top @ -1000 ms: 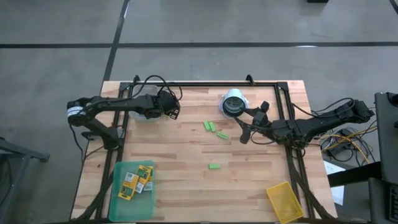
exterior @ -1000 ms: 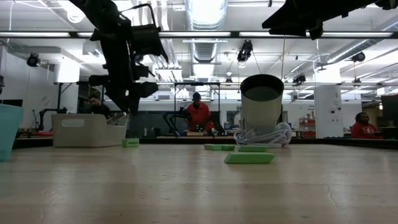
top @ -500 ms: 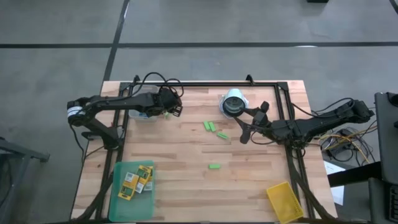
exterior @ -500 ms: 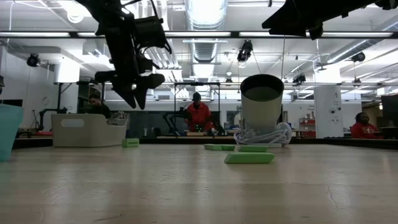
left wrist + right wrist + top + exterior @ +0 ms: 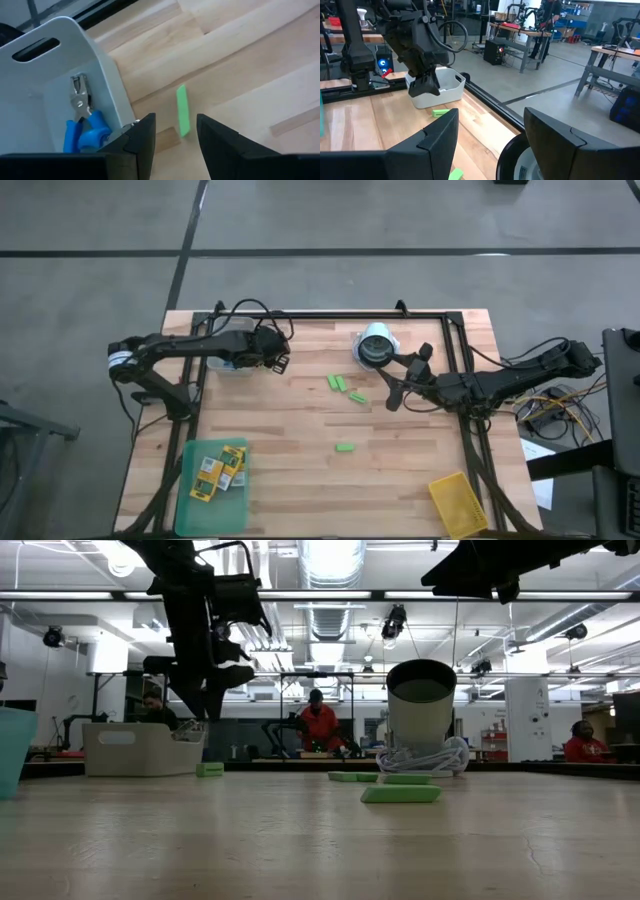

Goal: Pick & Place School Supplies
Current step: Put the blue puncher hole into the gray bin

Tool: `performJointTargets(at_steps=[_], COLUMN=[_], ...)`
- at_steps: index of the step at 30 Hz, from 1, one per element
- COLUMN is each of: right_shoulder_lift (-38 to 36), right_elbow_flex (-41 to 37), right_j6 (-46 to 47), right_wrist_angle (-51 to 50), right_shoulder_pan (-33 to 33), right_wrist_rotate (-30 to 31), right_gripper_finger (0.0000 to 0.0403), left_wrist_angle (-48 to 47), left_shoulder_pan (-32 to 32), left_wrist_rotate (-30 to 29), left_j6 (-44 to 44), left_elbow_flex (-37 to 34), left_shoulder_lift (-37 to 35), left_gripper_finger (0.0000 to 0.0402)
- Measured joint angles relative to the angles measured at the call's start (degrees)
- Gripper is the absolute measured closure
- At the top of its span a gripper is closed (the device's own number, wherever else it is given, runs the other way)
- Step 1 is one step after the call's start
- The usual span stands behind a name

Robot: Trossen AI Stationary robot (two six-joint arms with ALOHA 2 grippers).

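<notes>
My left gripper (image 5: 280, 360) (image 5: 175, 125) hangs open above the table, beside the near corner of a white bin (image 5: 75, 65). Nothing is between its fingers. Blue-handled pliers (image 5: 82, 132) lie inside that bin. A light-green eraser block (image 5: 182, 110) lies flat on the wood just below the fingers. Four more green blocks (image 5: 335, 383) (image 5: 356, 396) (image 5: 345, 447) lie mid-table. Crayon boxes (image 5: 220, 468) sit in a green tray (image 5: 190, 498) at the near left. My right gripper (image 5: 405, 375) (image 5: 490, 140) waits open and empty at the right.
A white cup with a coiled cord at its foot (image 5: 375, 345) (image 5: 421, 710) stands far of centre, close to my right gripper. A yellow bin (image 5: 458, 502) sits at the near right corner. A black frame (image 5: 340, 315) runs along the far edge. People sit beyond the table.
My left gripper's fingers swung up a little and came back down beside the white bin. It stayed open and kept its place. The blocks and my right arm have not moved.
</notes>
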Motion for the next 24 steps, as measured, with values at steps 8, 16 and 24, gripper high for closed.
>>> performJointTargets(at_steps=[8,16,24], right_shoulder_lift=[0.0,0.0,0.0], right_elbow_flex=[0.0,0.0,0.0], right_j6=[0.7,0.9,1.9], right_wrist_angle=[0.0,0.0,0.0], right_shoulder_pan=[0.0,0.0,0.0], right_wrist_rotate=[0.0,0.0,0.0], right_gripper_finger=[0.0183,0.0183,0.0183], left_wrist_angle=[-1.4,-1.4,-1.4], left_shoulder_pan=[0.0,0.1,0.1], left_wrist_rotate=[-0.8,-4.3,-4.2], left_j6=[2.6,5.8,4.8], left_elbow_flex=[-0.1,-0.2,-0.1], left_shoulder_lift=[0.0,0.0,0.0], left_gripper_finger=[0.0253,0.0253,0.0253])
